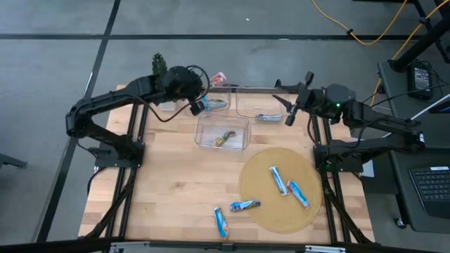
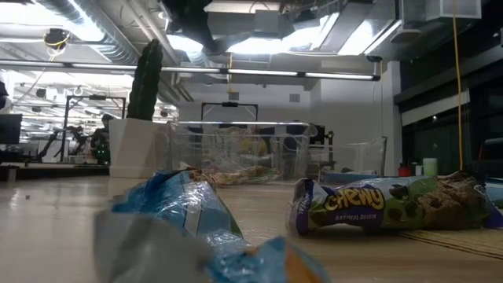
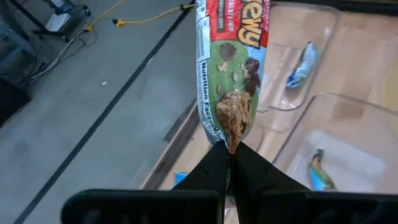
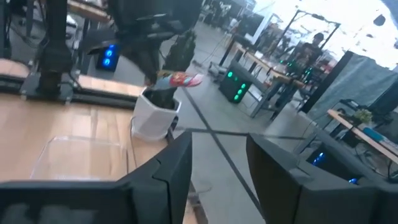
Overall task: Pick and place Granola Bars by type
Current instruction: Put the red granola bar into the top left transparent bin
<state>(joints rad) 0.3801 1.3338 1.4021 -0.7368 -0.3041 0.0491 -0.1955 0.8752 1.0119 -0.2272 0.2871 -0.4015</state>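
While the left hand [image 3: 227,163] hangs over the far left part of the counter [image 1: 169,183], its fingers are pinched tight on the end of a red-and-green granola bar [image 3: 231,68] that sticks out past them. In the high view that hand [image 1: 199,107] sits just above the far left clear bin [image 1: 211,102]. The right hand [image 1: 290,107] waits at the far right edge of the counter, beside the far right bin [image 1: 247,105]; its two dark fingers [image 4: 174,168] stand apart with nothing between them. A blue bar [image 1: 268,117] lies in that far right bin. The nearer middle bin [image 1: 222,131] holds a greenish-gold bar [image 1: 225,137]. On the round woven mat [image 1: 281,188] at the near right lie two blue bars [image 1: 278,180], close together, and a third blue bar [image 1: 245,206] rests across the mat's left edge. Another blue bar [image 1: 221,221] lies on bare wood near the front edge. A small potted cactus [image 1: 159,64] stands at the far left corner.
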